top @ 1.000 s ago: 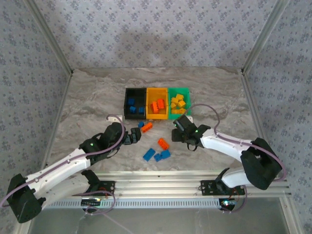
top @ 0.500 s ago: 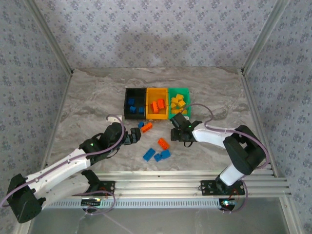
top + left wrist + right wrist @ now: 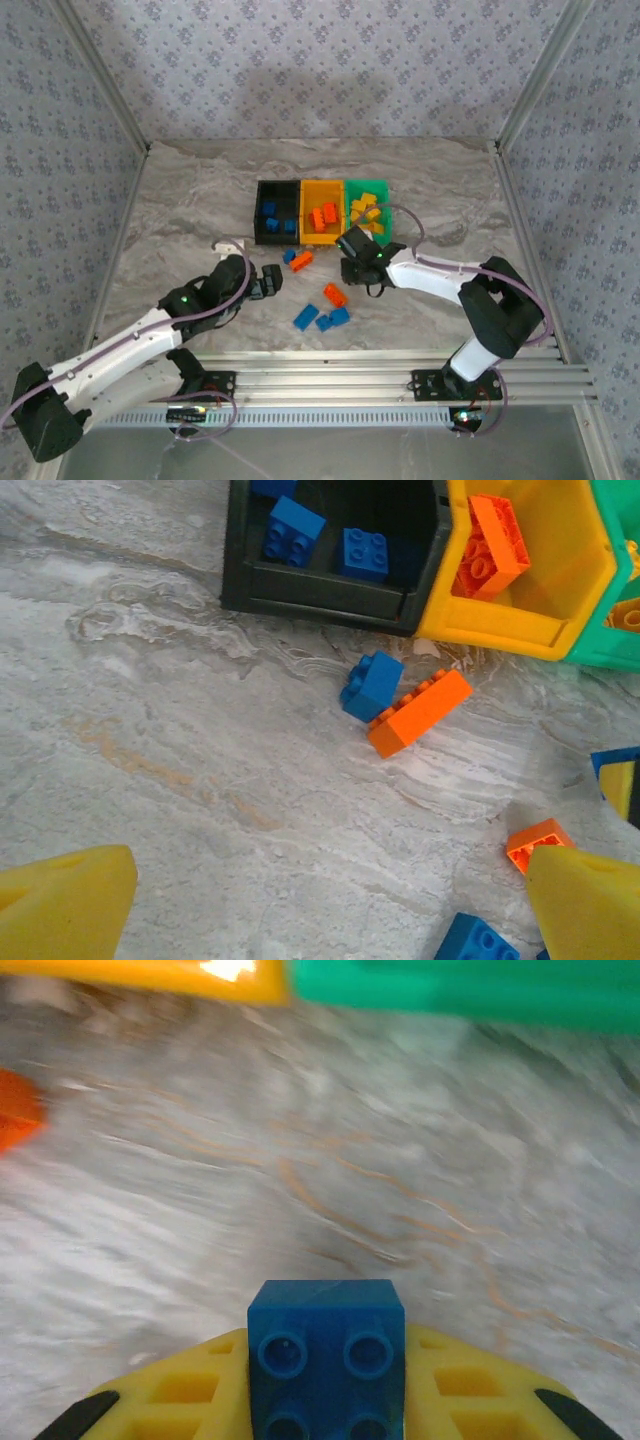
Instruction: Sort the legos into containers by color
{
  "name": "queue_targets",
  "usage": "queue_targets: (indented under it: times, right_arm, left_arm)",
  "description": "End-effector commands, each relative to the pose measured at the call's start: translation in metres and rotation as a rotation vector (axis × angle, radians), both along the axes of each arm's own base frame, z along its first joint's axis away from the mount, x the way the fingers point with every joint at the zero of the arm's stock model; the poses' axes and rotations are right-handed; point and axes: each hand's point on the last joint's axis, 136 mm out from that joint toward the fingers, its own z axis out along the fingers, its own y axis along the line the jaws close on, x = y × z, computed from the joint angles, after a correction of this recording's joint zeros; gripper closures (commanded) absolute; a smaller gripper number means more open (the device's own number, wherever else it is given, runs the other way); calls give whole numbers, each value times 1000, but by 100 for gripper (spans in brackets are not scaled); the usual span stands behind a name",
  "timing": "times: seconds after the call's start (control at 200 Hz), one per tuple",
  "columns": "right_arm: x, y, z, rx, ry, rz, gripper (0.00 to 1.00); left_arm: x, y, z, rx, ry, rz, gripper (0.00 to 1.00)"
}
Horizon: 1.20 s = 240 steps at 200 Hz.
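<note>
Before bins [image 3: 322, 241]: right jaws grip blue brick [image 3: 326, 1345]; left jaws wide over table [image 3: 180, 220].

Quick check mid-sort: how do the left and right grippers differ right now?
The left gripper is open, its yellow fingers spread wide with nothing between them; the right gripper is shut on a blue brick. The left gripper looks at a loose blue brick and an orange brick before the black bin; the right gripper faces the yellow bin and green bin. Both have yellow fingers.
</note>
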Motion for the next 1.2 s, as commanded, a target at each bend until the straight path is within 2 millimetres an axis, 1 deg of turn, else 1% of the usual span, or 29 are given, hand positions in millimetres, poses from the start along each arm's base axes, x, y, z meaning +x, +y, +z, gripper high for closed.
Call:
queue_targets:
  times: [0.0,0.065,0.09,0.105,0.11,0.125,0.19,0.27,0.285,0.315,0.32,0.36,0.37,0.395,0.4,0.465,0.5,0.61,0.705,0.765,0.844,0.909,0.954,1.024,1.069,1.154,1.194]
  right_arm:
    - [10,44,56,97,-105,120,71]
    - [16,70,76,146,-129,174,71]
    - [19,80,82,164,-134,195,71]
    - [18,86,80,171,-127,212,70]
    - [20,90,87,185,-138,217,70]
    - [24,98,95,204,-148,229,70]
    - [32,123,100,224,-143,269,70]
    - [50,148,110,239,-165,295,70]
    - [54,150,106,236,-159,293,70]
    - [63,157,109,242,-165,290,70]
    - [64,158,107,239,-160,288,70]
    - [75,166,106,245,-152,286,70]
    - [77,168,103,245,-146,286,70]
    - [84,171,98,241,-137,282,70]
    - [86,172,100,245,-142,281,70]
    - [108,181,96,253,-157,261,70]
    - [116,186,94,255,-159,253,70]
    - [139,192,88,249,-161,209,69]
    - [155,196,85,257,-162,184,64]
    - [162,198,84,266,-164,170,60]
    - [171,199,89,294,-169,149,49]
    - [178,198,100,332,-190,124,39]
    - [181,196,108,356,-202,114,35]
    - [181,192,125,376,-235,105,32]
    - [178,187,136,382,-257,97,31]
    - [168,171,156,390,-294,80,30]
    - [161,161,158,385,-301,68,29]
  left_arm:
    - [-5,21,-2,37,6,64,0]
    - [-8,27,-3,37,7,82,0]
    - [-9,29,-3,38,8,87,0]
    - [-10,30,-3,37,7,89,0]
    - [-10,31,-3,37,7,91,0]
    - [-11,32,-3,36,6,91,0]
    - [-13,35,-3,30,7,96,0]
    - [-17,37,-4,26,12,92,0]
    - [-17,37,-4,26,12,90,0]
    - [-18,37,-5,27,15,88,0]
    - [-18,38,-5,27,15,88,0]
    - [-20,38,-5,26,17,87,0]
    - [-20,38,-5,25,17,86,0]
    - [-21,38,-6,21,20,84,0]
    - [-21,38,-6,21,21,85,0]
    - [-23,36,-8,8,24,72,0]
    - [-23,35,-8,3,24,62,0]
    - [-25,31,-10,-7,32,39,0]
    - [-27,30,-13,-3,43,25,0]
    - [-28,29,-15,-2,47,19,0]
    - [-28,27,-17,-4,51,5,0]
    - [-29,25,-18,-6,55,-5,0]
    - [-29,23,-20,-8,59,-13,0]
    - [-29,17,-21,-18,65,-40,0]
    - [-29,8,-22,-33,70,-75,0]
    - [-31,-11,-23,-57,95,-158,0]
    - [-32,-19,-25,-57,116,-190,0]
